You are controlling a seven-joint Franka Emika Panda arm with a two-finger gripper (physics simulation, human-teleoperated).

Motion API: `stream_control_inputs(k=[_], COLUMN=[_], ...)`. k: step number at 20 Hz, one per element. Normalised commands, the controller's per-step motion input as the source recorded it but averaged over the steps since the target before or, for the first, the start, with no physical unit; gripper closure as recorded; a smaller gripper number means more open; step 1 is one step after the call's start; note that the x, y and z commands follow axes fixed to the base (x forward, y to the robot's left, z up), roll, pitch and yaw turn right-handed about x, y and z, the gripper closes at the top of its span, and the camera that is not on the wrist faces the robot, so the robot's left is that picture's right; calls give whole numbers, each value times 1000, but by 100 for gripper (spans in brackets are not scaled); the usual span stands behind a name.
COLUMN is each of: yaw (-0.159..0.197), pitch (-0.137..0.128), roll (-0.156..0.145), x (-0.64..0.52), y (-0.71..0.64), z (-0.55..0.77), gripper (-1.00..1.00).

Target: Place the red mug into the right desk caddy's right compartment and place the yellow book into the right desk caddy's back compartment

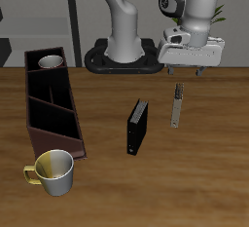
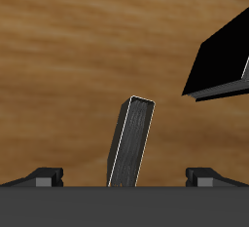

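**A:** So where's everything sitting? I see the gripper (image 1: pixel 192 70) hanging above the yellow book (image 1: pixel 177 105), which stands on edge on the table (image 1: pixel 209 172), apart from the fingers.

**B:** Yep, and the wrist view backs that up: the yellow book (image 2: pixel 129 143) sits right between the two fingertips (image 2: pixel 47 175), with clear space on both sides. Jaws are spread wide, nothing in them. Looks lined up that way so it can drop straight down and pinch the thin book across its faces, I'd guess.

**A:** And the red mug?

**B:** There's a mug (image 1: pixel 50 63) already down in the end section of the right desk caddy (image 1: pixel 53 114), farthest back. Only the pale inside and rim show, so I can't swear to the colour, but that reads as the mug half being done. The yellow-and-white mug (image 1: pixel 54 171) by the caddy's near end is just a distractor.

**A:** The black book (image 1: pixel 137 127) is near-ish too.

**B:** Yeah, standing upright, well apart from the yellow one. Shouldn't get in the way of the grab, but the carry over to the caddy passes above it, so lift high.
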Motion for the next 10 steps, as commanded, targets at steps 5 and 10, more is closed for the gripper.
stream_control_inputs(k=[5, 10], yaw=[11, -14], pitch=[-26, 42], roll=[-11, -18], x=[66, 179], y=[-66, -118], z=[20, -78], gripper=[-100, -100])
